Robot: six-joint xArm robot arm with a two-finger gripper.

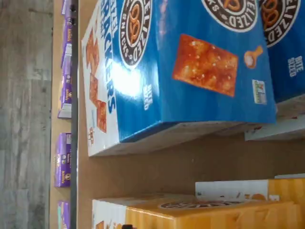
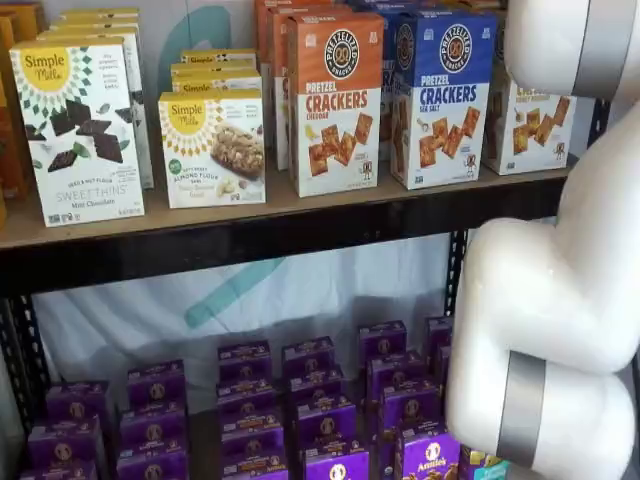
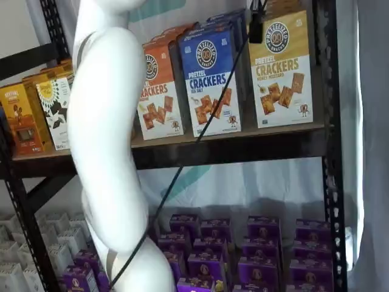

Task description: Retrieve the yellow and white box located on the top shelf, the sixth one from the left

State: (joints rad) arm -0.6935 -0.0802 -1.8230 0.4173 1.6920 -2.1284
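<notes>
Jaws show only as one dark tip (image 3: 256, 27), state unreadable, above the yellow and white box (image 3: 281, 70).

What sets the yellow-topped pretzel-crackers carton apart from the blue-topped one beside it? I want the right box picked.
The yellow and white box has a yellow upper band; the blue-topped carton has a blue one. The yellow one stands at the row's end by the black upright, the blue one between it and the orange-topped carton. Both stand upright, same size.
</notes>
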